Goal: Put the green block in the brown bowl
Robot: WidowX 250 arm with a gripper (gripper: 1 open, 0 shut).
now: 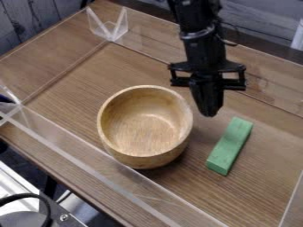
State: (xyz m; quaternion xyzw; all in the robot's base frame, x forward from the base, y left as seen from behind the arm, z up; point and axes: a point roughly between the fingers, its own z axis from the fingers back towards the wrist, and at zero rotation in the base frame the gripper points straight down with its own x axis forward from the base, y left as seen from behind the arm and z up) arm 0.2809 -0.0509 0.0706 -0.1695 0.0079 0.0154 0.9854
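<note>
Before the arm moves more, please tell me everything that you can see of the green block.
The green block is a small, elongated bar with straight edges, plain bright green, its material not clear from here. It lies flat on the wooden table, to the right of the brown bowl in the picture, slightly slanted, its far end leaning rightward. A gap separates it from the bowl, and nothing but the table appears to touch it.
</note>
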